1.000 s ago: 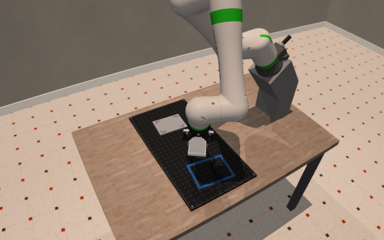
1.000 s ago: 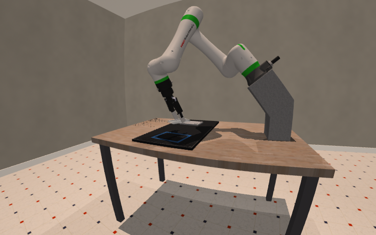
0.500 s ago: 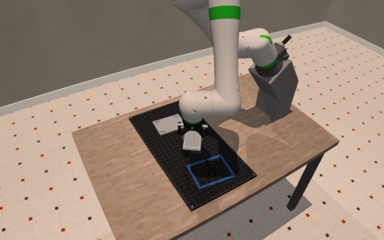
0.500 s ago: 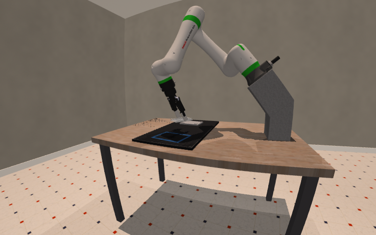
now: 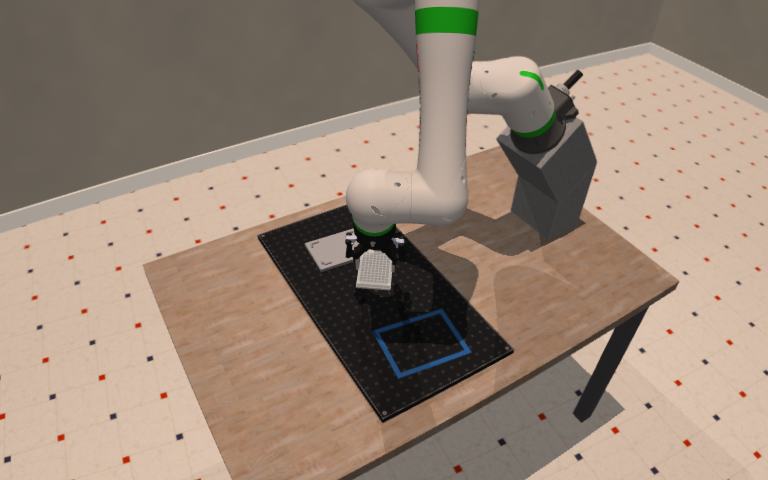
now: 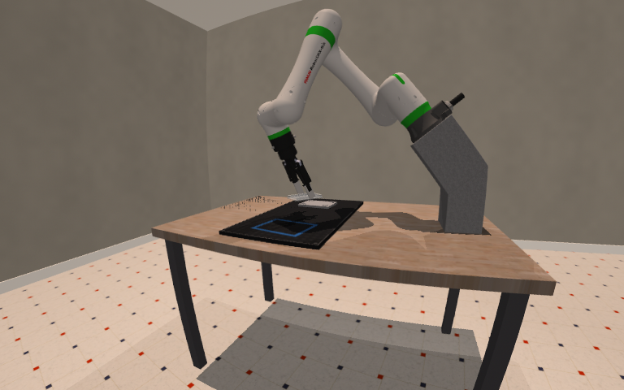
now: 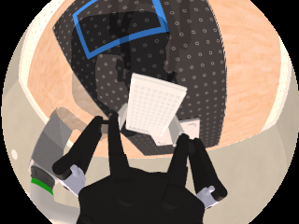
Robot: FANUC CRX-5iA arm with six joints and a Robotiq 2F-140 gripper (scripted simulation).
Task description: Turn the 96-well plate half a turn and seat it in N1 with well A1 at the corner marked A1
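The gripper (image 5: 374,257) is closed on the white 96-well plate (image 5: 374,270). The two black fingers press on the plate's two long sides, near one short end. The plate is up in the air, above the black deck (image 5: 317,316), and it does not touch anything else.

In the top view the plate is in the middle of the frame. Its long side runs from the upper part of the frame down toward the lower part, a little slanted. The far short end sticks out past the gripper, toward the blue taped outline B1 (image 5: 396,367) in the lower middle. The plate is well apart from that outline.

The grey plate nest N1 (image 5: 323,253) lies flat on the deck, just to the left of the plate in the top view. Its long side runs across, from left to right. So the plate's long side is turned away from the nest's long side.

In the wrist view the plate (image 7: 152,107) is in the middle, with its wells facing up. I cannot tell which corner is cut off.

In the exterior view the plate (image 6: 304,195) hangs just above the nest (image 6: 317,203), and the arm (image 6: 303,78) leans over it from the right.
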